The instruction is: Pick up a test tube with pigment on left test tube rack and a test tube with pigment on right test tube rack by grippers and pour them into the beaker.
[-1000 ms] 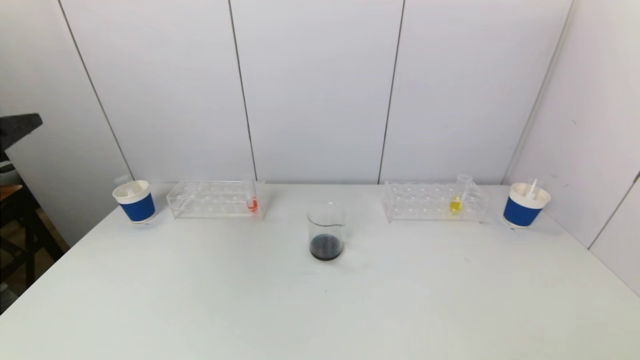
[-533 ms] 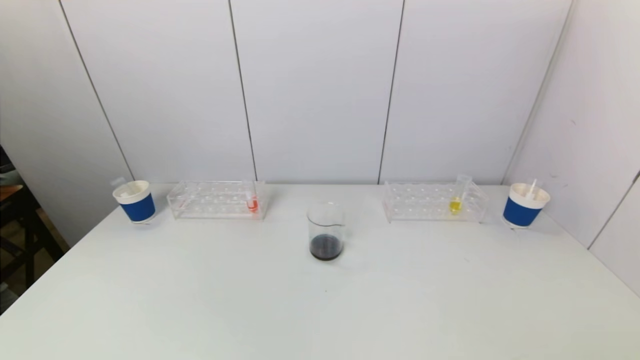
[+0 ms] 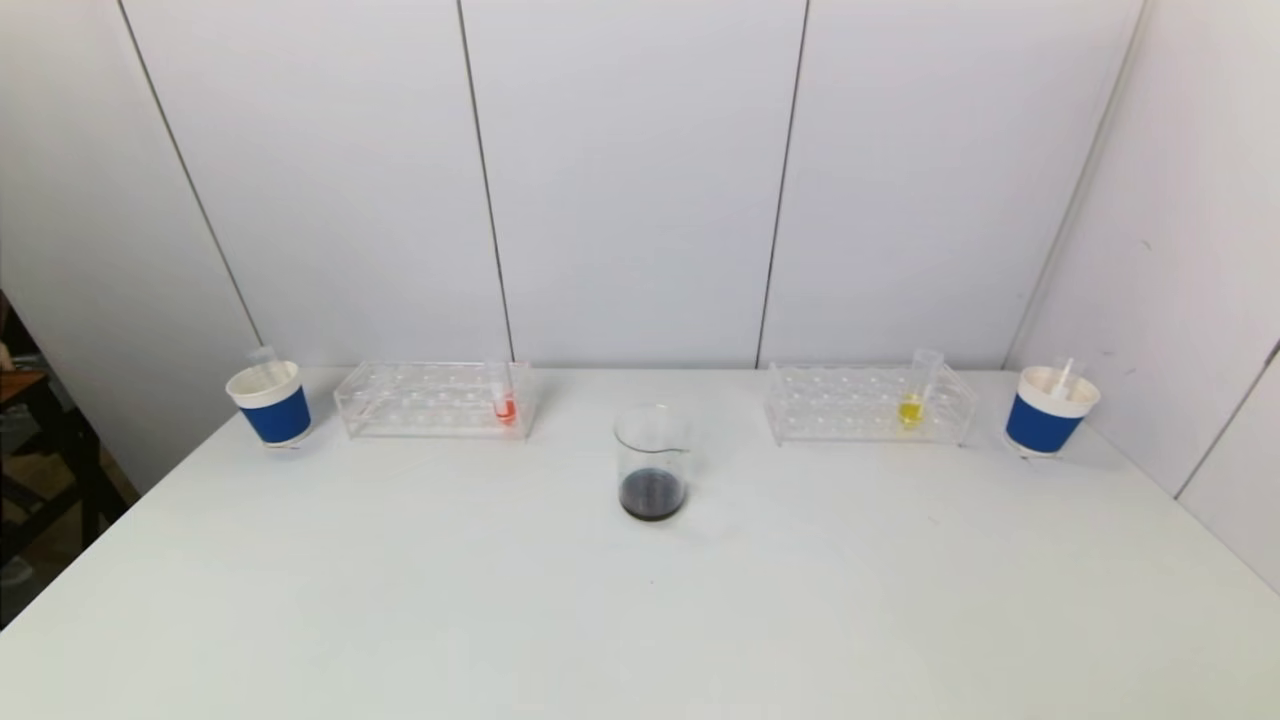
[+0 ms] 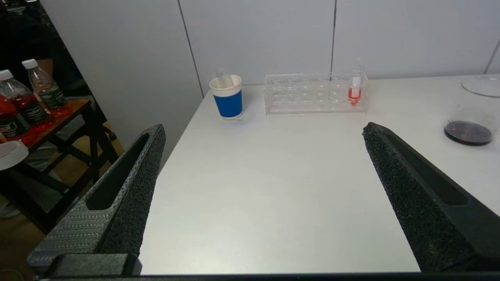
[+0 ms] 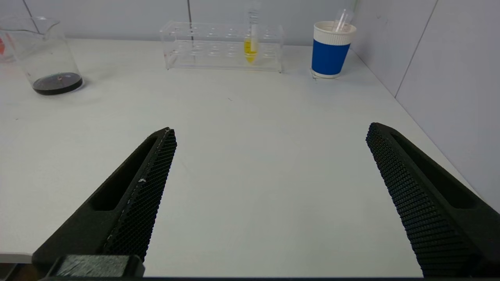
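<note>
A clear left rack (image 3: pixel 420 398) at the back left holds a test tube with red pigment (image 3: pixel 505 402) at its right end; the tube also shows in the left wrist view (image 4: pixel 354 90). A clear right rack (image 3: pixel 860 405) holds a test tube with yellow pigment (image 3: pixel 913 398), also in the right wrist view (image 5: pixel 250 45). A glass beaker (image 3: pixel 651 462) with dark liquid stands in the middle. Neither gripper shows in the head view. My left gripper (image 4: pixel 261 130) is open and empty near the table's front left. My right gripper (image 5: pixel 270 132) is open and empty near the front right.
A blue and white paper cup (image 3: pixel 270 402) with an empty tube stands left of the left rack. Another such cup (image 3: pixel 1050 410) stands right of the right rack, near the side wall. A side table with bottles (image 4: pixel 23 97) lies off the table's left edge.
A dark shape at the far left edge of the head view has gone out of view. The tube in the left cup has shifted slightly. The racks, tubes and beaker have not moved.
</note>
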### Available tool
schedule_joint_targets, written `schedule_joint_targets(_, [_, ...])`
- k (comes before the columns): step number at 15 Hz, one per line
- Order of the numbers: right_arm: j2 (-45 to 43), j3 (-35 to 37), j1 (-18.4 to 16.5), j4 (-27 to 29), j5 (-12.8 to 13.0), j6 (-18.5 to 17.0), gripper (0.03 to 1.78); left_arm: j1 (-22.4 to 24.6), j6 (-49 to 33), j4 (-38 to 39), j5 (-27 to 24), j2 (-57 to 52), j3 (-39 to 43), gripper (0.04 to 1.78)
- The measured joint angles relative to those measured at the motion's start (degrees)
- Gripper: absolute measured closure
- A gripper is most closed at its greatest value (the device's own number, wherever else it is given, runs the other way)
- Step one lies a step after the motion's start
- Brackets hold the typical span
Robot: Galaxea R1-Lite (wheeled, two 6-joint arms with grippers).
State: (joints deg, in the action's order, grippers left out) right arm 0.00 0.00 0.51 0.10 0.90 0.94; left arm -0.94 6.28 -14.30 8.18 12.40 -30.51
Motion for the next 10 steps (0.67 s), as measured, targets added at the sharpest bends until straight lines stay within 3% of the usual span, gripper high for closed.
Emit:
schedule_joint_targets(5, [0.0,0.0,0.0,0.0,0.0,0.0,0.04,0.5,1.8,-3.9,-3.3,-10.0,9.2,0.06])
schedule_joint_targets(10, [0.0,0.0,0.0,0.0,0.0,0.0,0.04,0.5,3.7,-1.3,-4.4,-12.4,18.8,0.06])
